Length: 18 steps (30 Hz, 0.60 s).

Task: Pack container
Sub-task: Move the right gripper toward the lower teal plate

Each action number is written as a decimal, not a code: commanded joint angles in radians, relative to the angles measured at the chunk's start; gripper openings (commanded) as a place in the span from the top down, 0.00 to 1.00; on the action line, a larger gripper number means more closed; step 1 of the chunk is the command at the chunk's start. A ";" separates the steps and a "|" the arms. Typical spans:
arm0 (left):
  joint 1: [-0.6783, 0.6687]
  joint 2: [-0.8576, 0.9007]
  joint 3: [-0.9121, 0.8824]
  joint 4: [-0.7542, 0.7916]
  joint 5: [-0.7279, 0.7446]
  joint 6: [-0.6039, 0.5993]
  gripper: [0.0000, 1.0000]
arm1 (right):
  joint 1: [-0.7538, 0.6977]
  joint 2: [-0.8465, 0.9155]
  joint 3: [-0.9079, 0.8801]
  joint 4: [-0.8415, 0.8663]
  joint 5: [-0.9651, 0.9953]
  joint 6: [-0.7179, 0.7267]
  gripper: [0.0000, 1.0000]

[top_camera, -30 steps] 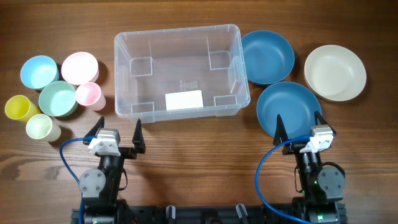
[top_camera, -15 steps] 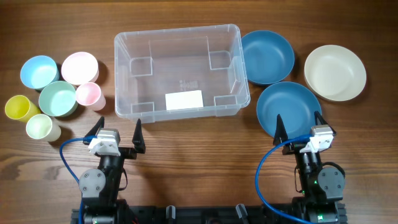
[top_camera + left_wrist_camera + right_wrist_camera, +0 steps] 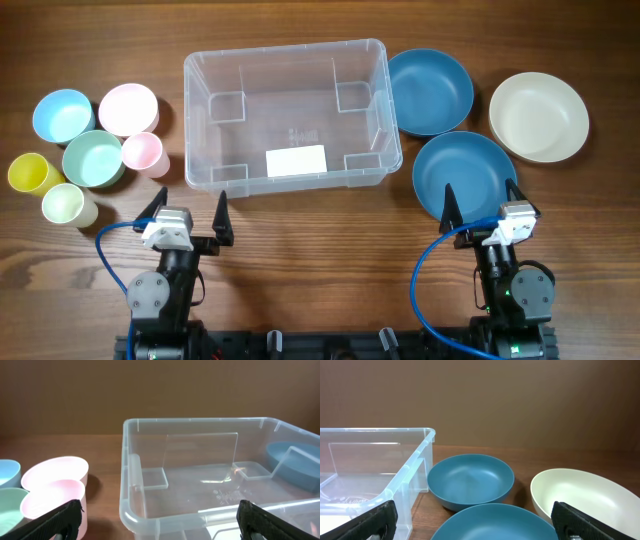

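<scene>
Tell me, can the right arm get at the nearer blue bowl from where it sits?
Probably yes. The nearer blue bowl lies straight ahead of the open right gripper, with nothing in it or between them; the container stands off to the side.

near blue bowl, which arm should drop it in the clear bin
Right. The open right hand faces the near blue bowl, which lies just in front of it. The left hand is on the other side of the bin, nearer the cups.
</scene>
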State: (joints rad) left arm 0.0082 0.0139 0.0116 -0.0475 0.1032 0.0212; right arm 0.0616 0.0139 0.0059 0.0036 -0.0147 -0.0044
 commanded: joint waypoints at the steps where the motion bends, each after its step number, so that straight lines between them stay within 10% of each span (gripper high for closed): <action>1: 0.006 -0.007 -0.006 0.006 0.012 0.001 0.00 | -0.006 0.009 -0.001 0.005 0.013 0.019 0.00; 10: 0.006 0.068 0.236 -0.297 0.003 -0.216 0.00 | -0.006 0.129 0.245 -0.206 -0.058 0.241 0.00; 18: 0.006 0.587 0.817 -0.830 -0.054 -0.216 0.00 | -0.006 1.027 1.030 -0.954 -0.114 0.175 0.00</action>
State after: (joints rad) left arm 0.0086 0.4938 0.7353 -0.8143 0.0292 -0.1825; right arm 0.0597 0.8417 0.8818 -0.8467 -0.1055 0.2073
